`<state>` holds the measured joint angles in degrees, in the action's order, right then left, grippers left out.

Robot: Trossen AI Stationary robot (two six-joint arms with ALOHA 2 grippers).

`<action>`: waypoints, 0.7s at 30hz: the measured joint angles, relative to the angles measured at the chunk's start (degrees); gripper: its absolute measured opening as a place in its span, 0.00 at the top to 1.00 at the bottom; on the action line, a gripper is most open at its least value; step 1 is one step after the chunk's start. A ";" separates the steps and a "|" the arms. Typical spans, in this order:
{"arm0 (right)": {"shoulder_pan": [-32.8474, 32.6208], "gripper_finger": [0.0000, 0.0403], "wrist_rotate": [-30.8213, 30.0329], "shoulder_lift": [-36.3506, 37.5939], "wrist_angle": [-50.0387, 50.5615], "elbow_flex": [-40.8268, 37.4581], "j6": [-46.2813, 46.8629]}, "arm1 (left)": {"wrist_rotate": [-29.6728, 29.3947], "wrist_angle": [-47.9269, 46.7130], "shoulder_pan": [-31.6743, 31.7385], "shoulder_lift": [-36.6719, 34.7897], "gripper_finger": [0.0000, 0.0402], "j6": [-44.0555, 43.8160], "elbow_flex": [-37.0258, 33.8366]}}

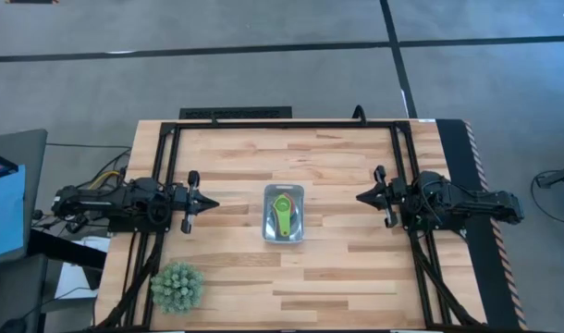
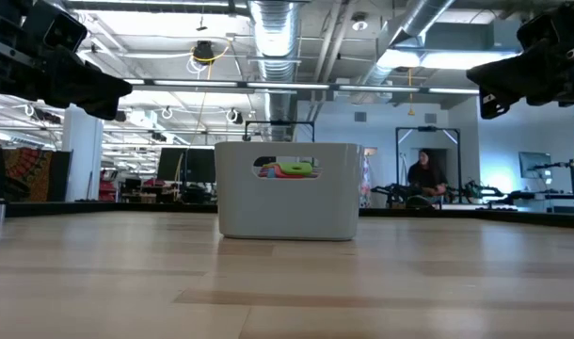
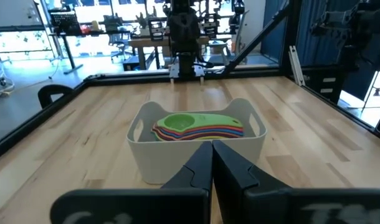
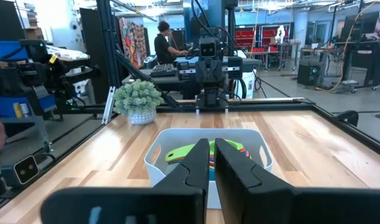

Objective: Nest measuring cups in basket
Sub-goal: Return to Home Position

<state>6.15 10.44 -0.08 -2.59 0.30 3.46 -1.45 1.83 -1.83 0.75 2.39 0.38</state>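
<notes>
The pale grey basket [image 1: 284, 189] stands at the middle of the table, its base [image 2: 287, 207] flat on the wood. Inside it lie the measuring cups [image 1: 282, 215], nested in one stack with a green one on top [image 3: 199, 126]; they also show through the basket's handle slot [image 2: 287, 169]. My left gripper [image 1: 214, 203] hovers level to the basket's left, shut and holding nothing. My right gripper [image 1: 359, 197] hovers level to the basket's right, with a narrow gap between its fingertips [image 4: 212, 144] and nothing in it.
A spiky green plant ball [image 1: 177, 285] in a small pot stands near the table's front left corner. A dark frame [image 1: 282, 123] runs around the tabletop. Bare wood lies between each gripper and the basket. A person sits in the room beyond the table.
</notes>
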 joint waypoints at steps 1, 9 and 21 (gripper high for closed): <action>0.00 0.88 0.00 -0.02 0.00 0.00 0.00 | 0.00 0.00 0.00 0.00 1.00 -0.01 0.00; 0.00 0.88 0.00 0.00 0.02 0.00 0.02 | 0.00 0.00 0.00 0.00 1.00 -0.13 0.00; 0.00 0.88 0.00 0.00 0.02 0.00 0.13 | 0.00 0.00 0.00 0.00 1.00 -0.03 0.00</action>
<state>6.15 10.44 -0.08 -2.57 0.30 3.60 -1.45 1.83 -1.83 0.75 2.36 0.38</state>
